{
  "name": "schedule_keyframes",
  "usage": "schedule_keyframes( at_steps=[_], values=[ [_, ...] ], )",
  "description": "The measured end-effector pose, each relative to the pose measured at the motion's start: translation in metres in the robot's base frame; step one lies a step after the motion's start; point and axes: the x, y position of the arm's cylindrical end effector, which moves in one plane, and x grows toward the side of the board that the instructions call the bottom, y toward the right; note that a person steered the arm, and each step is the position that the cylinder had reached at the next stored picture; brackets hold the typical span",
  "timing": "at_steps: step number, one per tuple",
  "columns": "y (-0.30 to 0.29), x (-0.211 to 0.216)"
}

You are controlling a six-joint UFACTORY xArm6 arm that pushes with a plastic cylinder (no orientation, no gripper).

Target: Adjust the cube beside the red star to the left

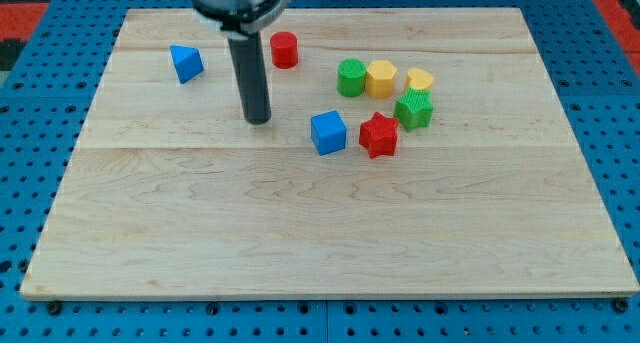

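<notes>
A blue cube (328, 132) sits on the wooden board (300, 233), just left of a red star (379, 135), with a narrow gap between them. My tip (258, 119) stands on the board to the left of the blue cube and slightly higher in the view, clearly apart from it. The dark rod rises from the tip to the view's top edge.
A green star-like block (414, 109) sits up and right of the red star. A green cylinder (351, 78), a yellow hexagonal block (381, 78) and a yellow heart-like block (420, 80) lie above. A red cylinder (285, 49) and a blue triangular block (186, 63) lie near the rod.
</notes>
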Motion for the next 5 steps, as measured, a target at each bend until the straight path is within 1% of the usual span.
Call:
schedule_keyframes(
  at_steps=[1, 3, 5],
  values=[
    [0.018, -0.005],
    [0.034, 0.007],
    [0.079, 0.008]
  ],
)
